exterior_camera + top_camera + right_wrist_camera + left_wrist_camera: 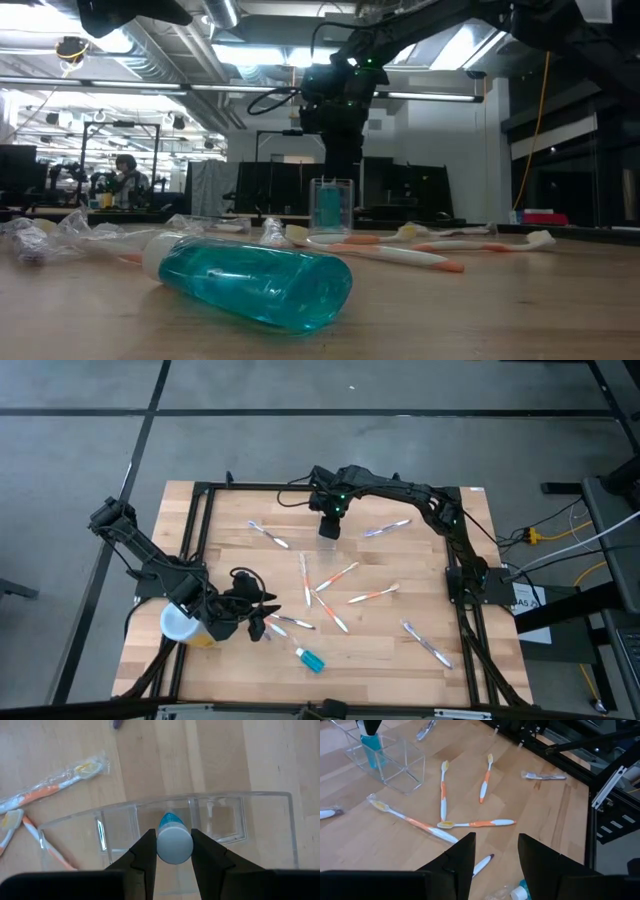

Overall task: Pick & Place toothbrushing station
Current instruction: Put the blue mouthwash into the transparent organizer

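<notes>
While the right pincer (173, 851) hangs directly over the clear holder (170, 827), its two fingers are clamped on a small tube (174, 843) with a white cap and blue body, which stands upright in or just above a middle compartment; whether its base touches the bottom cannot be told. By the look of it, this first item is nearly placed, and letting go is what remains. Most of the work is left: several toothbrushes (372, 595) lie scattered on the table below and to the sides of that pincer, and a teal bottle (252, 281) lies on its side nearer the left pincer (494, 857), which waits with fingers apart and empty. The wooden table (400, 660) sits in a workshop with ceiling lights.
</notes>
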Motion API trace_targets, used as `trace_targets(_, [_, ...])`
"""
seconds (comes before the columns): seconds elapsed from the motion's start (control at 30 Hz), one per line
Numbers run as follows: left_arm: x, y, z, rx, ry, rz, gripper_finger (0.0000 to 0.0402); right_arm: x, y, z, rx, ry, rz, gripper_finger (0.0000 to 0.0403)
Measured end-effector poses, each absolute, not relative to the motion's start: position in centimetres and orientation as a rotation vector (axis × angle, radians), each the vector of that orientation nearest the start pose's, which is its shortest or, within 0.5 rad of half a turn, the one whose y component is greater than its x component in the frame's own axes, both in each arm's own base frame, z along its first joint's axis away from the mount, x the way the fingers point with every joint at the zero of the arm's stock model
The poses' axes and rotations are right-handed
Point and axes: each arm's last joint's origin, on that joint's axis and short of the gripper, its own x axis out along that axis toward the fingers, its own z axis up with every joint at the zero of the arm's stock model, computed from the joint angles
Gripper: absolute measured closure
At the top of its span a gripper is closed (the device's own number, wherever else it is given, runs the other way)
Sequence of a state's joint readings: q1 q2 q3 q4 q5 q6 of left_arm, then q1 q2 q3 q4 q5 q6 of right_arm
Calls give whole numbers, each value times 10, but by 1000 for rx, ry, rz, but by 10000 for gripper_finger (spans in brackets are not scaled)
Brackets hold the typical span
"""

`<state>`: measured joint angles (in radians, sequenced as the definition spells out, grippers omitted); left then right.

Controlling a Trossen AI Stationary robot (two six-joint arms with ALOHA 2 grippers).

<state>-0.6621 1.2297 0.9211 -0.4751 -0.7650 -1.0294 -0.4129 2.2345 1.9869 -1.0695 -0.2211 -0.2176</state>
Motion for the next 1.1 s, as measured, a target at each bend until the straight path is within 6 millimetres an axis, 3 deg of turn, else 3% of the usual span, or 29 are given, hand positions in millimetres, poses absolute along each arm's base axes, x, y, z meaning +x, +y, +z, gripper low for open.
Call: trace_targets(1.1, [205, -135, 271, -474, 480, 385, 259, 424, -168, 217, 261, 1275, 3, 282])
